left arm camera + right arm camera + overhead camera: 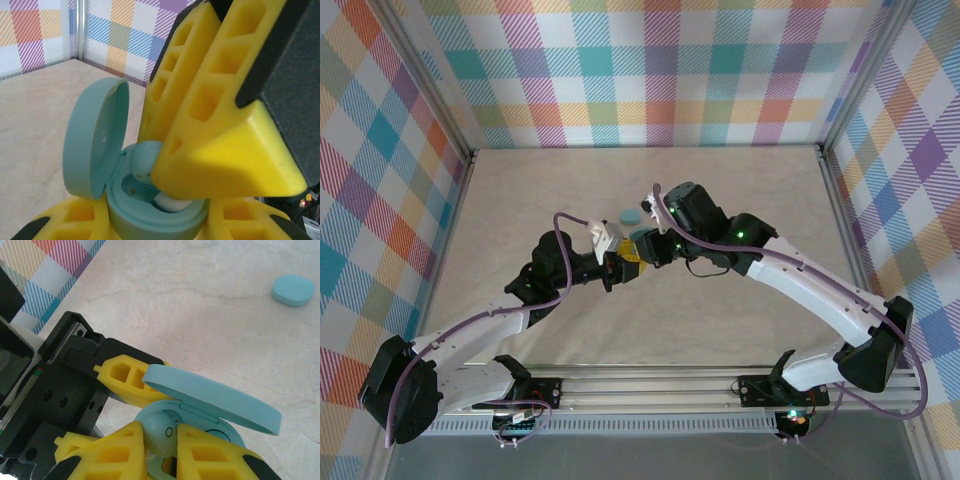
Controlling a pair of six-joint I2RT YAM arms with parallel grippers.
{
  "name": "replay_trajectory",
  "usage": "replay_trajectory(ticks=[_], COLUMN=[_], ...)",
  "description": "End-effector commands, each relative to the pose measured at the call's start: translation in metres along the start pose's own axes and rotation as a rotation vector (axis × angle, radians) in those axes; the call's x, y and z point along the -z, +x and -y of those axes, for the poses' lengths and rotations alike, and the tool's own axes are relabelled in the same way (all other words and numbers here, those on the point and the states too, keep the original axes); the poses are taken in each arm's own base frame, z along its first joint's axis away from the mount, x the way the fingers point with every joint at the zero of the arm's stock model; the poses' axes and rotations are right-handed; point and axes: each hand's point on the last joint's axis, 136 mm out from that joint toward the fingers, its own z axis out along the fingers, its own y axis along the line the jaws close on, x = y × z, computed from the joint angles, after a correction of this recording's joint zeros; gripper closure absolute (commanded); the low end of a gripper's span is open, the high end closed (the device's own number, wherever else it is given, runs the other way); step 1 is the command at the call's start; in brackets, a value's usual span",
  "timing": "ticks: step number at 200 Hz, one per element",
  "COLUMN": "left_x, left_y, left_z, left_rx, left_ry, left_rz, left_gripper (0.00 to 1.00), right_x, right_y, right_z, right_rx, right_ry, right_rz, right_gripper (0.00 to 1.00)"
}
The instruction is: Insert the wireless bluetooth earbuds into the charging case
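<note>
Right jaws pinch an earbud (160, 432) at the open charging case (95, 145) clenched in the left jaws.

**Overhead view.** Bright, even, diffuse light from above. The arms (810, 285) throw only faint, soft-edged shadows on the table (520, 200). No glare on the tabletop. A green indicator light (741, 237) blooms slightly. The frame rails lean outward toward the corners. Focus is sharp throughout.

**Left wrist view.** Well lit. The large yellow fingers (225, 150) close to the lens are soft. The black housing at the right edge is dark and without detail. The open case (95, 140) and the earbud (145, 160) are moderately sharp. The checked wall (40, 35) is blurred.

**Right wrist view.** Bright. The tabletop veining is crisp. The closed case (293, 290) is fairly sharp, with a thin shadow beneath. The nearest yellow fingers are slightly soft.
</note>
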Motion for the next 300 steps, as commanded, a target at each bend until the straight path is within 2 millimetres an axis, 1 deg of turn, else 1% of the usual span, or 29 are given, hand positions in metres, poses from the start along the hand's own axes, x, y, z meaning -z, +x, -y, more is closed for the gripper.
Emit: replay_trajectory(ticks=[1, 35, 61, 70, 118, 148, 163, 248, 274, 300], left_x=[0.005, 0.005, 0.005, 0.005, 0.005, 0.005, 0.004, 0.003, 0.004, 0.005], left_y=[-0.026, -0.025, -0.025, -0.025, -0.024, -0.024, -0.024, -0.025, -0.025, -0.025], left_z=[0.007, 0.007, 0.007, 0.007, 0.006, 0.006, 0.005, 0.006, 0.006, 0.006], left_rx=[-0.065, -0.063, -0.063, -0.062, -0.058, -0.058, -0.057, -0.052, -0.051, -0.054], left_ry=[0.013, 0.012, 0.012, 0.012, 0.007, 0.005, 0.001, 0.005, 0.002, 0.000], left_rz=[0.073, 0.068, 0.067, 0.065, 0.057, 0.055, 0.050, 0.045, 0.044, 0.046], left_gripper=[1.00, 1.00, 1.00, 1.00, 1.00, 1.00, 1.00, 1.00, 1.00, 1.00], right_x=[0.000, -0.003, -0.003, -0.001, 0.005, 0.007, 0.008, 0.015, 0.019, 0.028], right_y=[0.005, 0.006, 0.006, 0.004, -0.003, -0.004, -0.005, -0.009, -0.011, -0.015], right_z=[-0.005, -0.010, -0.009, -0.009, -0.010, -0.011, -0.011, -0.010, -0.011, -0.013], right_rx=[0.025, 0.031, 0.028, 0.027, 0.031, 0.031, 0.029, 0.026, 0.023, 0.021], right_ry=[0.001, -0.007, 0.001, 0.001, 0.006, 0.002, 0.004, 0.013, 0.009, 0.003], right_rz=[-0.039, -0.047, -0.048, -0.043, -0.008, -0.005, 0.000, 0.031, 0.042, 0.070], right_gripper=[0.81, 0.80, 0.75, 0.73, 0.72, 0.71, 0.68, 0.63, 0.62, 0.61])
